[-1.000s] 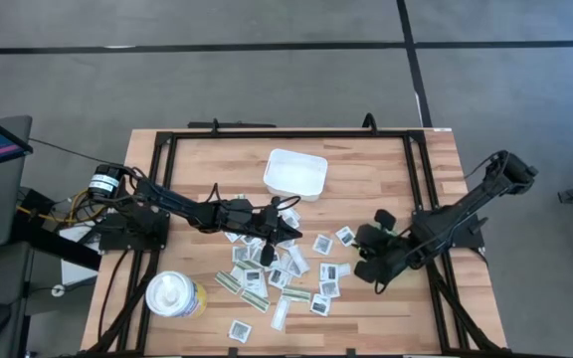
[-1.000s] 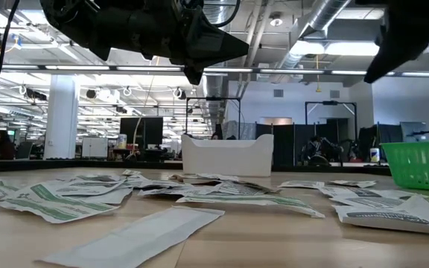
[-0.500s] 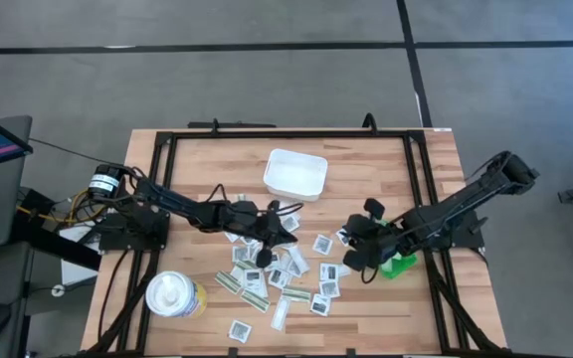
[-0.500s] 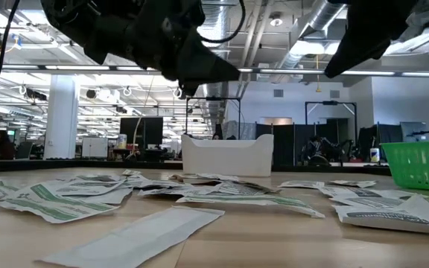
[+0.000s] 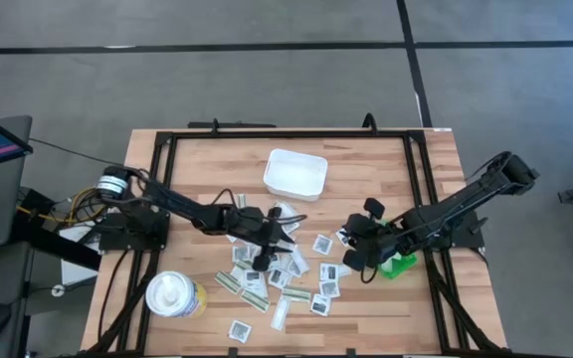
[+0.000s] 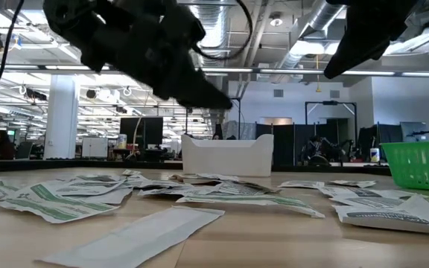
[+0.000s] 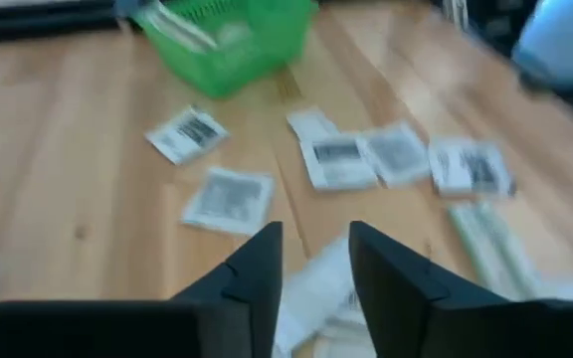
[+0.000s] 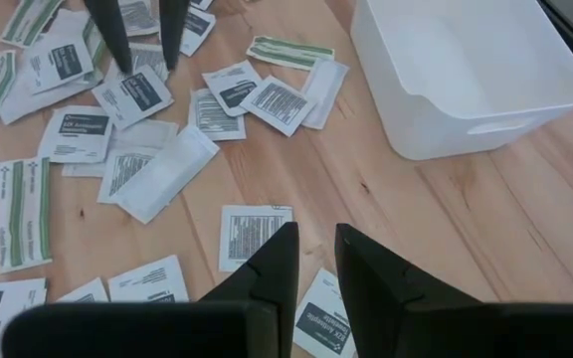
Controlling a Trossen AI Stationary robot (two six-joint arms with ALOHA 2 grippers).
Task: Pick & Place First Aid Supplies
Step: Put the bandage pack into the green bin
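Many small flat packets point(image 5: 285, 273), square white ones with dark print and narrow white-and-olive strips, lie scattered on the wooden table; they also show in the right wrist view point(image 8: 137, 94). My left gripper point(image 5: 263, 261) hangs over the left part of the pile, tipped down, open and empty point(image 7: 316, 268). Its fingers also show in the right wrist view point(image 8: 142, 40), above the packets. My right gripper point(image 5: 349, 254) hovers right of the pile, narrowly open and empty point(image 8: 316, 264), over a square packet point(image 8: 252, 234).
A white rectangular tray point(image 5: 294, 174) stands behind the pile. A green bin point(image 5: 402, 265) sits partly under my right arm. A white-and-yellow round container point(image 5: 174, 295) stands at the near left. Black frame rails point(image 5: 418, 179) edge the table.
My left gripper has moved toward the table's near edge, come down and tipped its fingers downward over the pile. My right gripper has moved toward the table's left, uncovering the green bin, then kept still.
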